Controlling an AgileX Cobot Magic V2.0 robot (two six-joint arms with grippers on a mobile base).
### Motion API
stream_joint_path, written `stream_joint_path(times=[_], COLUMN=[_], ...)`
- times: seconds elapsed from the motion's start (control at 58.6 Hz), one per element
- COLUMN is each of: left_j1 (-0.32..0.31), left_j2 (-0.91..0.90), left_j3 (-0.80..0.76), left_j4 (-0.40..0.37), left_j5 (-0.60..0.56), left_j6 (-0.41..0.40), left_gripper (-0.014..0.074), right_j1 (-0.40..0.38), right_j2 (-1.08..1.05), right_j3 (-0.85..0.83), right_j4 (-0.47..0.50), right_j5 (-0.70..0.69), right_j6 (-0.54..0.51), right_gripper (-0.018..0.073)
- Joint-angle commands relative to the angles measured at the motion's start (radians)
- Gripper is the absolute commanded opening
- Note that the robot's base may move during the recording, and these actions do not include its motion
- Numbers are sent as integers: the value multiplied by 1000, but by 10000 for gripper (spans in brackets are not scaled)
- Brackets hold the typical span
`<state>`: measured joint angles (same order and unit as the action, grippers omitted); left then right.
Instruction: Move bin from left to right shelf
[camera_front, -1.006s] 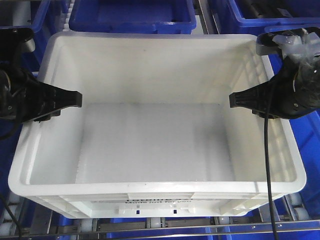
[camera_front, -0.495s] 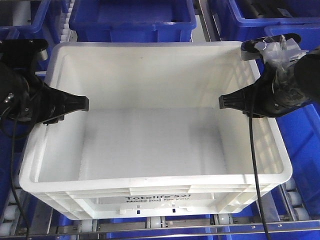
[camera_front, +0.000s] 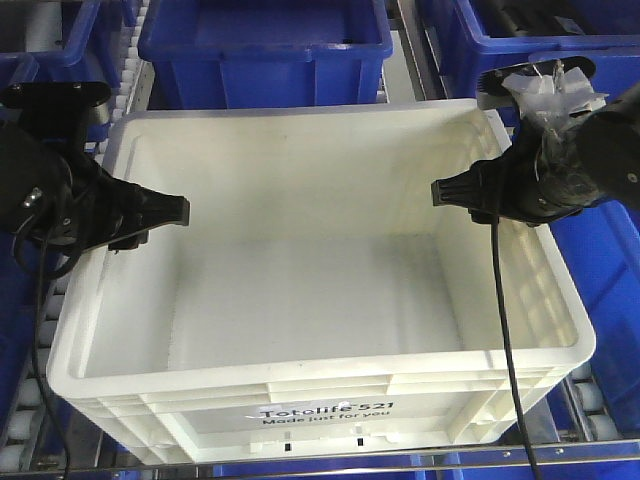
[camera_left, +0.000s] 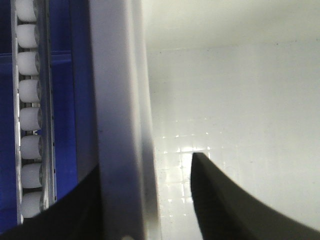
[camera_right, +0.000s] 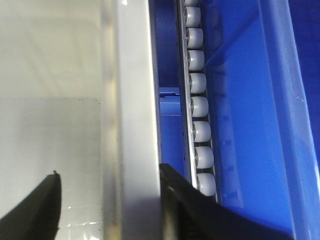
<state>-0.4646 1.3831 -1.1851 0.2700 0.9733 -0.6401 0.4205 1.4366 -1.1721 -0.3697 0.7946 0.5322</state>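
Observation:
The bin (camera_front: 320, 368) is a large white crate that fills the front view, with black "Totelife 521" print (camera_front: 322, 410) on its near face. It is empty. My left gripper (camera_front: 128, 215) straddles the bin's left wall, one black finger (camera_front: 165, 208) inside and the other outside. My right gripper (camera_front: 500, 195) straddles the right wall the same way. In the left wrist view the rim (camera_left: 120, 100) runs between my left gripper's (camera_left: 145, 175) fingers. In the right wrist view the rim (camera_right: 132, 75) runs between my right gripper's (camera_right: 109, 172) fingers.
Dark blue crates stand behind the bin (camera_front: 265, 40), at the back right (camera_front: 530, 25) and along the right side (camera_front: 610, 260). White roller tracks (camera_left: 30, 115) (camera_right: 197, 85) run along both sides of the bin. A black cable (camera_front: 503, 330) hangs from the right arm.
The bin has come toward the camera with both grippers on its walls. Its far rim has drawn away from the blue crate behind, and its printed near face shows more.

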Motion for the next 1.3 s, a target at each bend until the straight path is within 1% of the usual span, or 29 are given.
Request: stream_joint_path(times=[0.0, 0.171, 0.341, 0.443, 0.563, 0.682, 0.87, 0.955, 1.041, 1.092, 1.177, 1.279], left_j1=[-6, -6, -6, -6, -6, -6, -6, -6, -6, -6, -6, -6], left_j2=[-49, -105, -179, -245, -326, -420, -622, -720, -812, -867, -954, -1075], left_j3=[-34, -33, -8, 56, 153, 243, 365, 405, 441, 462, 504, 560], left_j4=[11, 43, 63, 65, 65, 64, 63, 62, 58, 43, -3, -113], left_j5=[-41, -56, -92, -151, -220, -283, -387, -400, -397, -397, -397, -394], left_j6=[-1, 18, 29, 36, 62, 94, 139, 141, 144, 165, 239, 338], left_gripper=[393, 398, 398, 398, 398, 398, 398, 398, 398, 398, 398, 398], right_j1=[-2, -2, -2, -2, -2, -2, -2, -2, -2, -2, -2, -2], right_j2=[-51, -108, -179, -244, -329, -412, -578, -672, -772, -841, -936, -1062], right_j3=[-36, -36, 0, 90, 177, 233, 335, 390, 442, 479, 526, 583], right_j4=[-34, -35, -19, -17, -13, -13, -7, 2, 37, 66, 132, 219], right_j5=[-46, -58, -115, -222, -324, -339, -351, -362, -367, -370, -370, -356], right_j6=[8, -2, -53, -56, -88, -131, -212, -222, -257, -297, -359, -403], right_gripper=[435, 428, 426, 426, 426, 426, 426, 426, 426, 426, 426, 426])
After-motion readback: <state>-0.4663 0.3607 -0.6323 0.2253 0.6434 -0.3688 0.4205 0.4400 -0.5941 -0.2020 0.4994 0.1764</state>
